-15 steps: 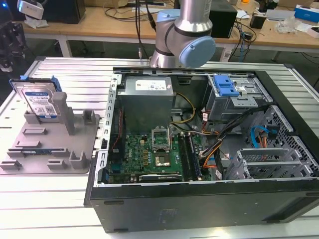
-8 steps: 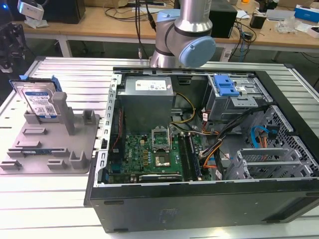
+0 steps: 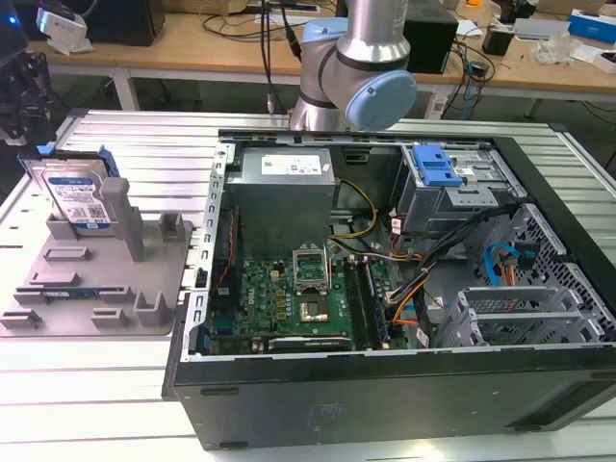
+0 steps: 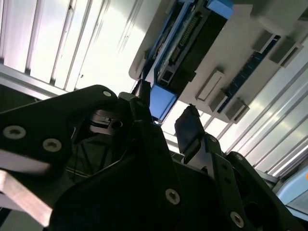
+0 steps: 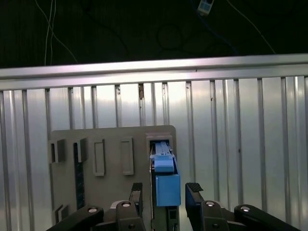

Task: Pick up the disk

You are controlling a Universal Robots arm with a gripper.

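Your pincer (image 5: 166, 191) is spread wide and pinches nothing. In the first wrist view, one finger (image 5: 136, 192) stands on each side of the disk's blue rail (image 5: 167, 185), with a gap showing on both sides. In the exterior view you'll find the disk (image 3: 79, 197) standing upright on its edge in the grey holder tray (image 3: 106, 289). It is at the tray's far corner, toward the exterior view's left, just beside a tall grey post (image 3: 120, 207). The tray lies on the ribbed metal counter (image 3: 87, 385), close beside the open computer case (image 3: 385, 404).
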